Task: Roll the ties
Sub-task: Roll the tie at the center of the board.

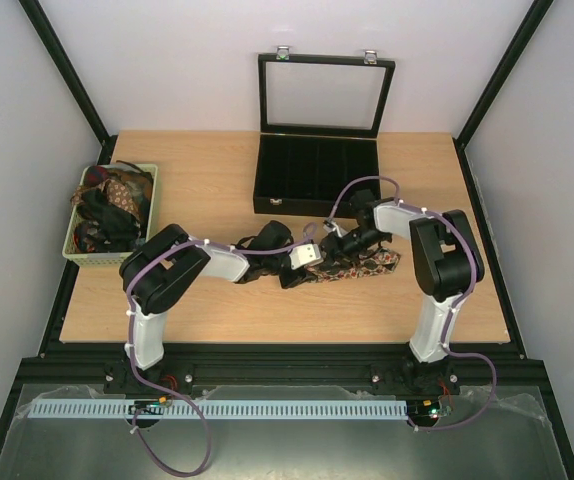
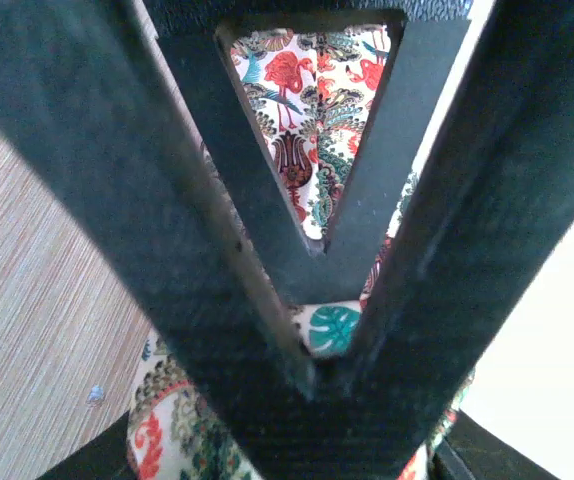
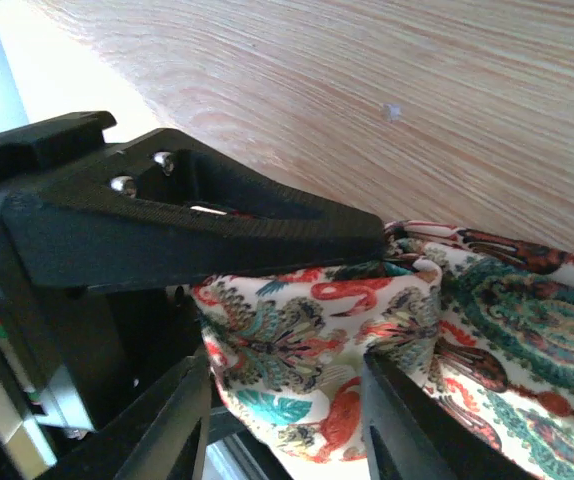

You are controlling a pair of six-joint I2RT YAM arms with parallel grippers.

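Note:
One of the ties, pale fabric printed with red flamingos and green leaves, lies on the wooden table right of centre, bunched at its left end. There both grippers meet. My left gripper reaches in from the left. In its wrist view its dark fingers stand apart with a fold of the tie between them. My right gripper comes from the right. Its jaws stand apart with the bunched tie between them. The left gripper's finger lies across the top.
A pale green basket at the table's left edge holds several more dark and reddish ties. A black compartmented case stands at the back centre with its glass lid raised. Black frame rails border the table.

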